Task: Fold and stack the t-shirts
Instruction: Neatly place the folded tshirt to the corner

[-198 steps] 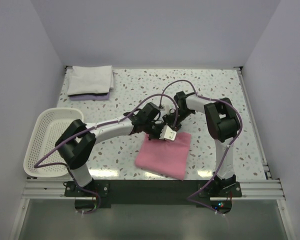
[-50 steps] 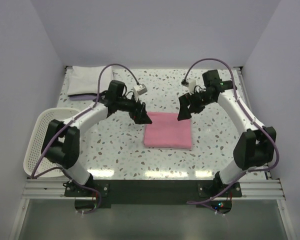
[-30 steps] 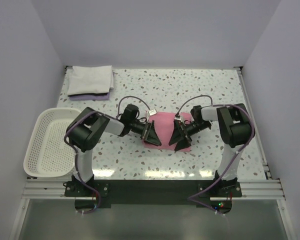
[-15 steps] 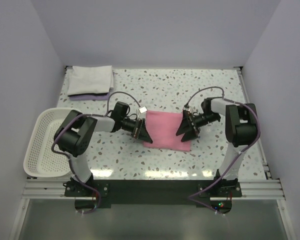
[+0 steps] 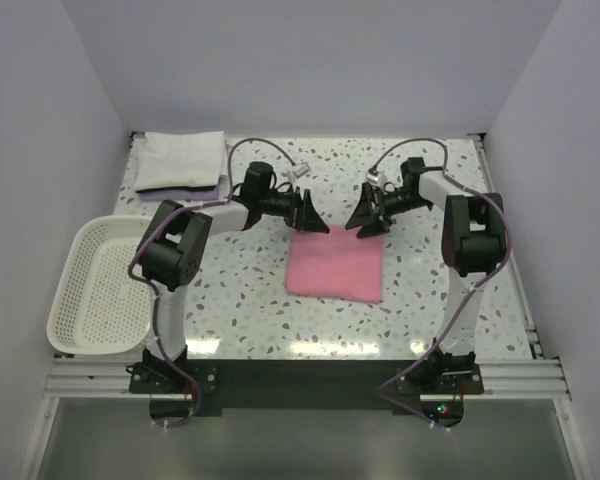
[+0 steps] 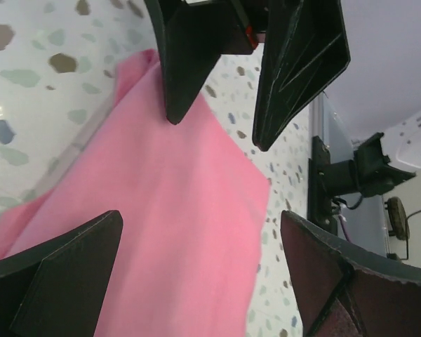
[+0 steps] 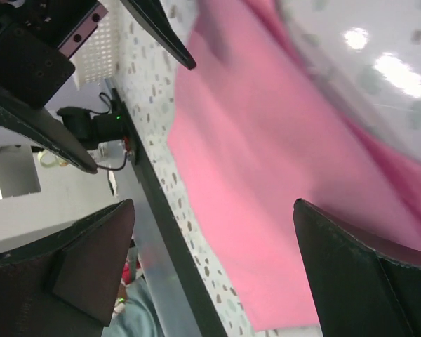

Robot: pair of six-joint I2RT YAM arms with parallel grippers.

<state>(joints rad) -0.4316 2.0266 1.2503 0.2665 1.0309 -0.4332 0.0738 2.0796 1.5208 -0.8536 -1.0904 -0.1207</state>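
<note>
The pink t-shirt (image 5: 335, 266) lies flat as a folded rectangle on the speckled table, slightly right of centre. My left gripper (image 5: 311, 216) hovers open at the shirt's far left corner, holding nothing. My right gripper (image 5: 362, 221) hovers open at its far right corner, also holding nothing. The two grippers face each other. In the left wrist view the pink t-shirt (image 6: 161, 232) fills the space under my left gripper (image 6: 200, 225). In the right wrist view the pink t-shirt (image 7: 281, 161) lies under my right gripper (image 7: 214, 210). The white t-shirt (image 5: 183, 159) sits folded at the back left corner.
A white mesh basket (image 5: 92, 290) stands at the left near edge of the table. A lavender cloth edge (image 5: 180, 192) shows under the white t-shirt. Grey walls close the table on three sides. The black front rail (image 7: 161, 232) runs along the near edge.
Both grippers have moved from the pink shirt's left and right sides to its far corners and opened. The shirt lies as it did half a second ago.
</note>
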